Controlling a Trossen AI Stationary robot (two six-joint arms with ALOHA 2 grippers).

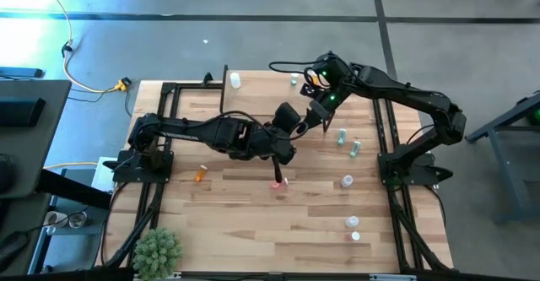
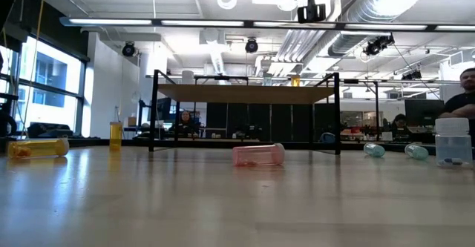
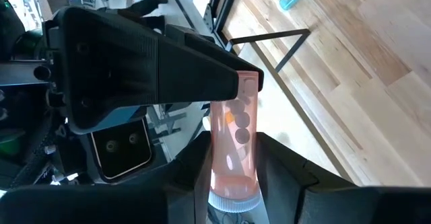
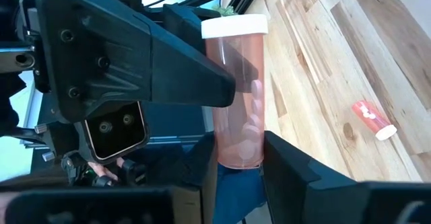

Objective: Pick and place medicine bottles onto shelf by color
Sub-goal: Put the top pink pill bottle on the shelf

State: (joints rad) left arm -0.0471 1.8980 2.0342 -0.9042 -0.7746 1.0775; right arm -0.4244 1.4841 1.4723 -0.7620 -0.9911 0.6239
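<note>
Now, a hand-over in mid-air, up above the shelf (image 2: pixel 245 93) and toward its front edge — both claws are on the same pink bottle (image 3: pixel 234 143). The left gripper (image 3: pixel 236 178) is clamped on the capped end, the white cap sitting just beyond its fingers. The right gripper (image 4: pixel 241 158) faces it from the other side, its fingers pressed against the bottle's base, so as far as the wrist views show, it grips too. That is the delicate bit: two holds on one small translucent cylinder. To do this well, I reckon the right claw should be squarely seated on the body before the left lets go. The left should then open cleanly and back straight away along the bottle's axis, with no twisting, or the bottle could get levered out. After that it is a matter of carrying it down to the shelf and standing it with its own colour. A second pink bottle (image 1: pixel 280 182) lies on its side on the table (image 1: pixel 253 230), in front of the shelf and well apart from it — likely the next candidate for the same spot.
</note>
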